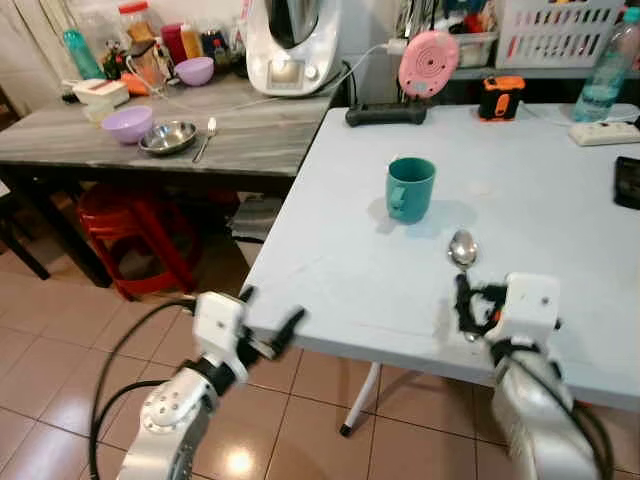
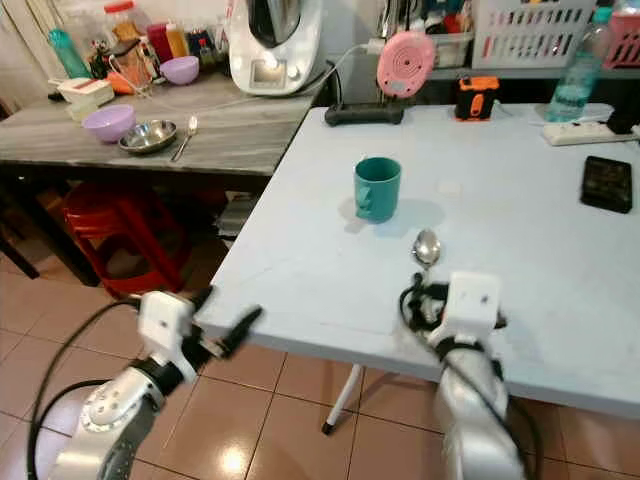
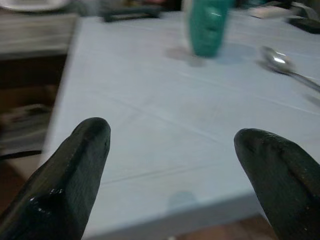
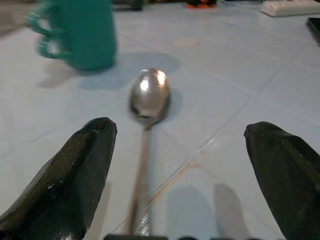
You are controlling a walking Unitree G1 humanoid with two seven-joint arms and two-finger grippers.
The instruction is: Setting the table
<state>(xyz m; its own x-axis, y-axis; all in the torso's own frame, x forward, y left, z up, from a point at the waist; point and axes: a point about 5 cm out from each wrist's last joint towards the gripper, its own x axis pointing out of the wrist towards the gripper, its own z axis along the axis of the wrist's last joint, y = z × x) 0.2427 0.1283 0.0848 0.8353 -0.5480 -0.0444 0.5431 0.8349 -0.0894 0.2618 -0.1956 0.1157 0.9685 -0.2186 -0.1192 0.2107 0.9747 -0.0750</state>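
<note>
The spoon (image 4: 146, 130) lies on the worktop (image 1: 330, 270) beside the teal mug (image 1: 410, 188). Right gripper (image 4: 180, 175) fingers spread astride its handle, empty; left gripper (image 3: 175, 170) likewise open. Recommended: lower squarely, close on the handle.

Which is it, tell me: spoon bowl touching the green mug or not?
Apart. The right wrist view shows bare white table between the spoon bowl and the mug.

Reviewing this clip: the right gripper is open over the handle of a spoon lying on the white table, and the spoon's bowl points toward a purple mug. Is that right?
One detail is off: the mug is teal, not purple, as the right wrist view shows. The rest stands: the right gripper is open over the handle of the spoon on the white table, bowl pointing toward the mug.
</note>
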